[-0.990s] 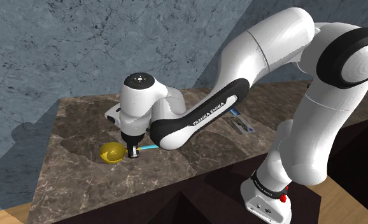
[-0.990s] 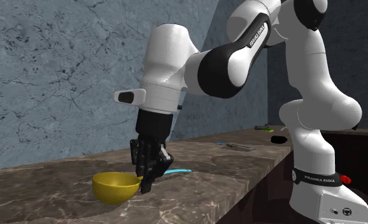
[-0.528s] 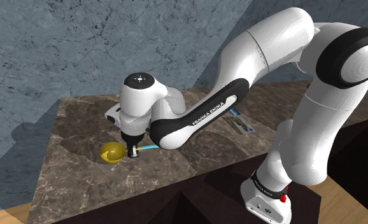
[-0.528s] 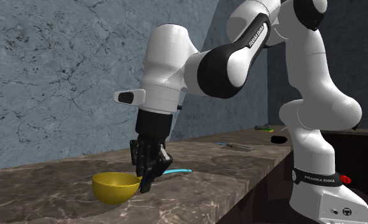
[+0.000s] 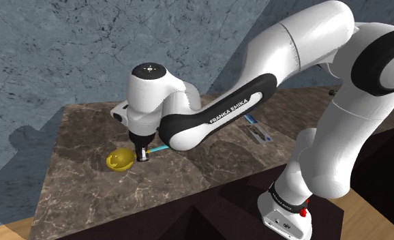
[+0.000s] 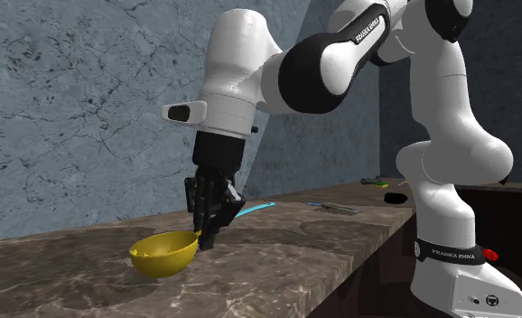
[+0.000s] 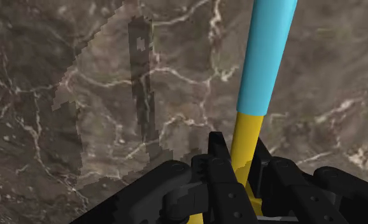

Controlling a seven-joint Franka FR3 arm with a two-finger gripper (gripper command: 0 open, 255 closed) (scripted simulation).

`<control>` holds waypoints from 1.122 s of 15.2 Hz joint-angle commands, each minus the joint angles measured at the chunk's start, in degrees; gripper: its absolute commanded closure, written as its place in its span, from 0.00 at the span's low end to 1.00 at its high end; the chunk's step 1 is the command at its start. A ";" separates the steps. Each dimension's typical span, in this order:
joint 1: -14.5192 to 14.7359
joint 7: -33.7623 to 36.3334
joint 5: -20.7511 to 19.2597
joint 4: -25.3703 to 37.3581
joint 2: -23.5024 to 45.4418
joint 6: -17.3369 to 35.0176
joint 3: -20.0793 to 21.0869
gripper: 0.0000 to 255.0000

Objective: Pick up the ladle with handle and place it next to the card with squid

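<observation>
1. Blue-grey mottled stone wall [image 5: 66,48] stands behind a dark brown marble table [image 5: 86,194] in the shoulder view. The black jaws point down over the table, clenched on the thin stem of a ladle with a yellow bowl and a light-blue handle [image 5: 119,160]. Its bowl sits just beside the jaws, and the handle sticks out on their opposite side. A small flat white-and-blue card [image 5: 260,132] lies well apart from the jaws, beyond the handle end and partly behind the white arm [image 5: 209,123].
2. In the second exterior view, the jaws grasp the ladle [image 6: 164,255] close to its bowl above the table [image 6: 286,262]. The ladle is tilted: the bowl hangs just below the jaws' tips and the handle rises behind them. Whether the bowl touches the table cannot be told.
3. In the wrist view, marble table [image 7: 49,76] lies beneath. The ladle [image 7: 265,63] has its yellow stem clasped between the black fingers [image 7: 218,162], and its blue handle runs straight away from the jaws.
</observation>
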 commanded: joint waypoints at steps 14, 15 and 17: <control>-0.06 -3.81 4.09 5.84 -5.58 -10.84 0.19 1.00; -0.05 -4.00 4.27 6.33 -5.85 -11.57 0.18 1.00; -0.48 -5.43 5.19 4.42 -7.94 -11.49 -0.36 1.00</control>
